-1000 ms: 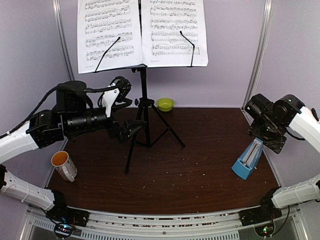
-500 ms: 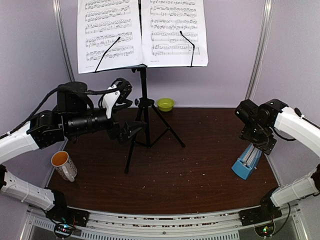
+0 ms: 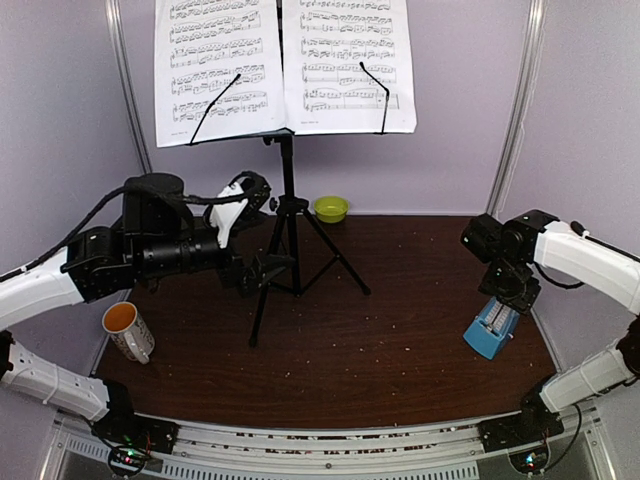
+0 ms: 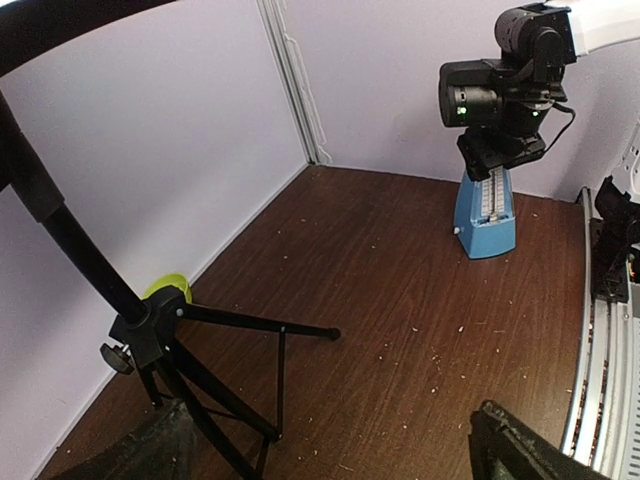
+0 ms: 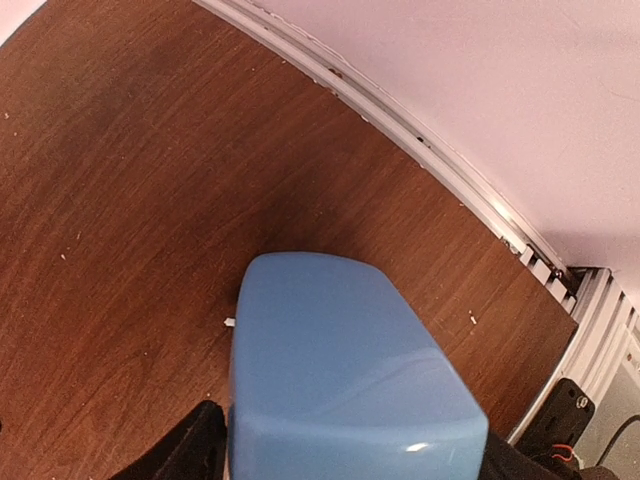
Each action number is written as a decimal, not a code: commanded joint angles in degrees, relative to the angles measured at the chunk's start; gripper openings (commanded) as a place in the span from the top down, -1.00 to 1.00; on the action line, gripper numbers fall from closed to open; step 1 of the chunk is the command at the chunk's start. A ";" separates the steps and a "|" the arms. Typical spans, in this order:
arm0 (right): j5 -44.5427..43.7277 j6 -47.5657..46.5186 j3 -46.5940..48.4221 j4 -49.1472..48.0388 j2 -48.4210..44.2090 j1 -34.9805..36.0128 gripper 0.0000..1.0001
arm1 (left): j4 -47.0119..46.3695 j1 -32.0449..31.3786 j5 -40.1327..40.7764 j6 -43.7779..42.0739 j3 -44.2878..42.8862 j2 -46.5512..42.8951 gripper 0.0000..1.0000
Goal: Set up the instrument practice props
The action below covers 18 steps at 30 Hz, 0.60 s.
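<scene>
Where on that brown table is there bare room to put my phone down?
The widest bare patch of table lies front and centre, between the legs of the music stand and the blue metronome. A smaller one sits behind, right of the green bowl. The left is crowded: left arm, stand and mug.

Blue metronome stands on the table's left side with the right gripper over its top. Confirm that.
No: the top external view shows the blue metronome on the table's right side, not the left, with the right gripper over its top.
</scene>
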<state>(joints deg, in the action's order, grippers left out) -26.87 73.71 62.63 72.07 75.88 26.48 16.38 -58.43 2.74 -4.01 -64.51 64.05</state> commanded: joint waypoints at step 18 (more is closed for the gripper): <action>7.88 -31.93 3.50 -20.15 -5.12 6.18 -0.08 | -9.31 1.39 -6.85 2.43 9.11 1.51 -0.84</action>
<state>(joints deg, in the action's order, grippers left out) -21.74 51.68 64.66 60.07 73.87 30.57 12.80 -57.36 -1.28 -2.92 -57.14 64.36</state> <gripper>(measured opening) 0.600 0.935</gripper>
